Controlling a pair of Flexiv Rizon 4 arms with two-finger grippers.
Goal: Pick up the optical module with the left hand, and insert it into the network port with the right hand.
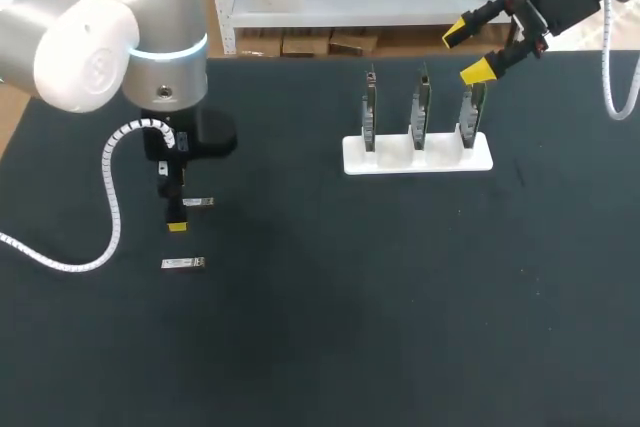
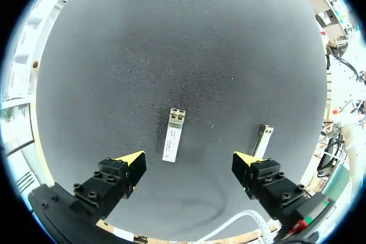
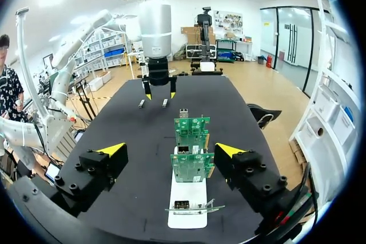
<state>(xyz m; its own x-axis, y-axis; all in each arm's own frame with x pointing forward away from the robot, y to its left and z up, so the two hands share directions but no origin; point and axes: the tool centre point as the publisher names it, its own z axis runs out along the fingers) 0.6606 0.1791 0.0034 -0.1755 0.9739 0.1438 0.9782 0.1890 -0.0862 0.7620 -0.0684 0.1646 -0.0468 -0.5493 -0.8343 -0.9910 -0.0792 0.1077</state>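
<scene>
- Silver metal optical module (image 2: pixel 173 134), a slim rectangular bar, lies flat on the black table mat (image 2: pixel 171 38). It sits between the fingers of the left gripper (image 2: pixel 189 163) and slightly ahead of them, touching neither.
- Left gripper state: the black fingers with yellow tips stand wide apart and hold nothing. The pick-up is judged not yet done.
- A second silver module (image 2: pixel 262 140) of the same kind lies just outside one finger, close to its yellow tip.
- Right gripper (image 3: pixel 170 151) state: fingers spread apart, empty. Ahead of and below it, three upright green circuit boards (image 3: pixel 191 132) stand in a row on a white slotted base (image 3: pixel 186 195). A small metal network port (image 3: pixel 184 114) shows at the top edge of each of the two nearer boards.
- Risk: the optical module sits nearer one finger than the other. On closing, that finger would likely push or turn it before the other makes contact.
- Risk: a descent could bring the outer finger down on the second silver module and knock it.
- Risk: the thin, smooth body, if gripped off-centre, may rotate in the jaws. That would spoil the handover and the alignment with the narrow port.
- Risk: off-axis insertion force could tip a board or shift the base.
</scene>
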